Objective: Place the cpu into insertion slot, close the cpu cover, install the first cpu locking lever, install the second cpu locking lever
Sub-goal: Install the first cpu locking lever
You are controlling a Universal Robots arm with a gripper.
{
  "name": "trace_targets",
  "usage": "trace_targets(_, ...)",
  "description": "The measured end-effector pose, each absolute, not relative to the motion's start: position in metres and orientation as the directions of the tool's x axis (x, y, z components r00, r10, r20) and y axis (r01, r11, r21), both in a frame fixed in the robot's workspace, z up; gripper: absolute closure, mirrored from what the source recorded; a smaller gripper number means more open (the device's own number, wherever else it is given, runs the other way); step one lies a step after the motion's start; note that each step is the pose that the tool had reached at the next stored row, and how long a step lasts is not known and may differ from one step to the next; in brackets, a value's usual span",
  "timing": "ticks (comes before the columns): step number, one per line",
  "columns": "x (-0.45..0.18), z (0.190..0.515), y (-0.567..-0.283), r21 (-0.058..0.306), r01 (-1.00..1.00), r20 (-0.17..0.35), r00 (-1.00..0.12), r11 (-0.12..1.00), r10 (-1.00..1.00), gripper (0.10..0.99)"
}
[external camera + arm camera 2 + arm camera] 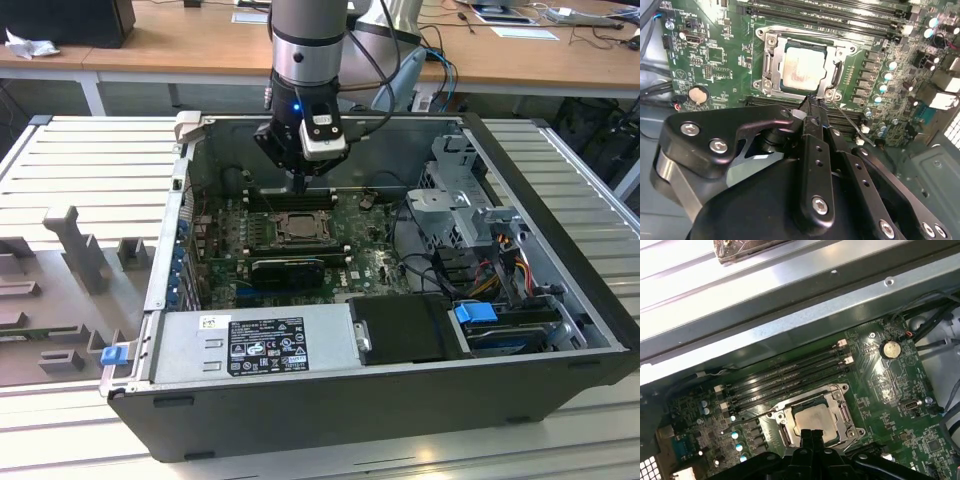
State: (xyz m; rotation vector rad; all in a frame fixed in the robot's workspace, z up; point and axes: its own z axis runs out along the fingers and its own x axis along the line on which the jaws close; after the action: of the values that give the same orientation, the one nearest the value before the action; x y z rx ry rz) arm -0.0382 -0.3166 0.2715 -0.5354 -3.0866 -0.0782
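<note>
The cpu (804,67) lies flat in the insertion slot (836,74) on the green board, its pale face showing through the window of the cpu cover (771,59), which is folded down over it. A thin wire locking lever (847,119) sticks out at an angle from the socket's corner, unlatched. My gripper (812,104) hangs just above that corner, its black fingers (815,150) shut together with nothing between them. In the exterior view the gripper (303,186) hovers over the socket (297,228) inside the open case. The first wrist view shows the cpu (812,417) and the lever (747,419).
Long black memory slots (840,12) run beside the socket, and a coin battery (699,94) sits on the board. A black card (290,268), the power supply (250,345) and a drive cage (470,210) with cables crowd the case. A grey fixture (70,260) stands outside it.
</note>
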Motion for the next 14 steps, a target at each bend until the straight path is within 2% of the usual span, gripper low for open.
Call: trace_targets(14, -0.0382, 0.2715, -0.3167, 0.048, 0.072, 0.016, -0.997, 0.996, 0.071, 0.98)
